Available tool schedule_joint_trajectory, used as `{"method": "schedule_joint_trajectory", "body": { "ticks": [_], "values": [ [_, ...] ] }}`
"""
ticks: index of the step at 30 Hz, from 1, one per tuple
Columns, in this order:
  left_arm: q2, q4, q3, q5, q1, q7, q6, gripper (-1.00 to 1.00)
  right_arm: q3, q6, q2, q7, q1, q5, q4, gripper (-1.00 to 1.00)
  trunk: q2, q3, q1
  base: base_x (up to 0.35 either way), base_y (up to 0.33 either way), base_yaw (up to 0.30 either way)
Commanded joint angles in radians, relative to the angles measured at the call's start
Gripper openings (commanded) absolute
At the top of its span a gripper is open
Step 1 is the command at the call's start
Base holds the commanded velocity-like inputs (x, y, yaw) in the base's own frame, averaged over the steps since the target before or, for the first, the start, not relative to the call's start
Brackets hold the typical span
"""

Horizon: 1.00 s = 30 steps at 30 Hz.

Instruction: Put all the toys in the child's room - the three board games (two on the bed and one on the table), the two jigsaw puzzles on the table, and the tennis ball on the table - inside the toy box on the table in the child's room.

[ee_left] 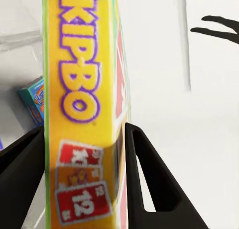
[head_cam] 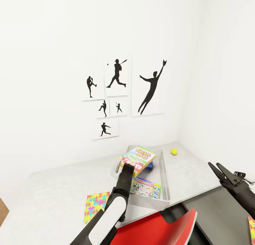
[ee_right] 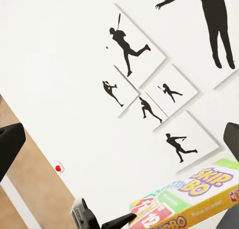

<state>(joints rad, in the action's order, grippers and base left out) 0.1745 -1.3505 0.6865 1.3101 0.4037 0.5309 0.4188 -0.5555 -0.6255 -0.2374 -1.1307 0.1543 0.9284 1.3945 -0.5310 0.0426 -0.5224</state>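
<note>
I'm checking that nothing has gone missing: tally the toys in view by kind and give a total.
Board games: 3, Skip-Bo box in the left gripper, Monopoly box, blue box.
Jigsaw puzzles: 2, one on the table, one cut off at the head view's edge.
Tennis ball: 1.
Total: 6.

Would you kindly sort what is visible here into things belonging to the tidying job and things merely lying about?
Job: Skip-Bo game held in left gripper; Monopoly game; blue game; jigsaw; tennis ball; toy box; table.

Lying about: silhouette pictures; red chair.
</note>
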Motion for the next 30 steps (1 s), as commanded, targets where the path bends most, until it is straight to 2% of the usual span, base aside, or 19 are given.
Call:
{"method": "schedule_joint_trajectory", "body": {
  "ticks": [1,6,18,25,30],
  "values": [
    [0.0,-0.002,0.002,0.001,0.008,0.031,0.002,-1.0,-0.001,-0.008,0.0,0.0,0.001,0.005,0.0,1.0,-0.002,0.002,0.0,0.0,0.0,0.0],
    [0.0,-0.009,0.003,0.003,0.02,0.077,-0.018,-1.0,-0.001,-0.008,0.0,-0.002,0.001,0.005,0.0,1.0,-0.002,0.002,0.0,0.0,0.0,0.0],
    [0.0,-0.008,0.017,0.009,0.02,0.079,-0.047,-1.0,-0.003,-0.017,-0.002,0.002,0.001,0.006,0.003,1.0,-0.002,0.002,0.0,0.0,0.0,0.0],
    [0.0,-0.007,0.023,0.106,0.018,0.068,-0.053,-1.0,-0.003,-0.02,-0.006,0.0,0.001,0.007,0.006,1.0,-0.002,0.002,0.0,0.0,0.0,0.0],
    [0.0,-0.007,0.019,0.124,0.017,0.032,-0.052,-1.0,-0.003,-0.022,-0.009,-0.004,0.001,0.01,0.003,1.0,-0.002,0.002,0.0,0.0,0.0,0.0]
  ]
}}
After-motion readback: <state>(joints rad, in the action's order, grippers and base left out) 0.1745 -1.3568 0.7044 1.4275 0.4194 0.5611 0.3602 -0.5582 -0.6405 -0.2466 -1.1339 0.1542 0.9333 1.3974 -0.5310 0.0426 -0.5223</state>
